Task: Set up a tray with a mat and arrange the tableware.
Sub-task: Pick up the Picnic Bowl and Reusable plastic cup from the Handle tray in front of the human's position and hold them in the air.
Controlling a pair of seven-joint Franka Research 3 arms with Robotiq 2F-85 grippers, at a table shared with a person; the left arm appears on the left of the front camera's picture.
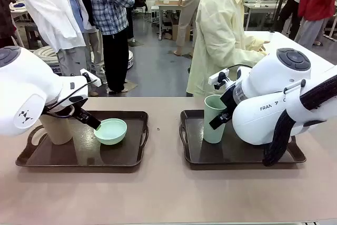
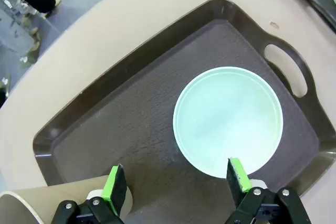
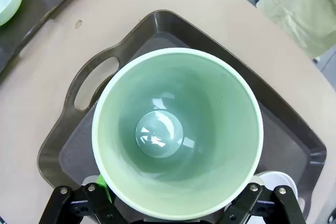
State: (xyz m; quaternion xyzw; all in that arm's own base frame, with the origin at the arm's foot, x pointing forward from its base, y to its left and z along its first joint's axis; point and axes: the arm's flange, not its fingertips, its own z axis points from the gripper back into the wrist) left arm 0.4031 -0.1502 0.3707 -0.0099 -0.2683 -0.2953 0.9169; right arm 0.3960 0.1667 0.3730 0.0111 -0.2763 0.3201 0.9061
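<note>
Trays (image 1: pixel 79 165) (image 1: pixel 237 165) two; cups two (tan (image 1: pixel 57 129), pale green (image 1: pixel 213 125)); bowl (image 1: pixel 110 131) one; both jaws released.

I count two dark brown trays on the counter (image 1: pixel 168 196), a left tray (image 1: pixel 26 159) and a right tray (image 1: pixel 238 164). There are two tall handleless cups, one tan cup (image 1: pixel 55 128) and one pale green cup (image 1: pixel 212 125), and one mint green bowl (image 1: pixel 110 130); one white rounded sliver (image 3: pixel 279 181) beside the pale green cup I cannot identify. I have two arms with two fingers each, my left fingers (image 2: pixel 114 188) and my right fingers (image 1: pixel 219 120), and one person in a pale yellow coat (image 1: pixel 221 30) stands across the counter.
</note>
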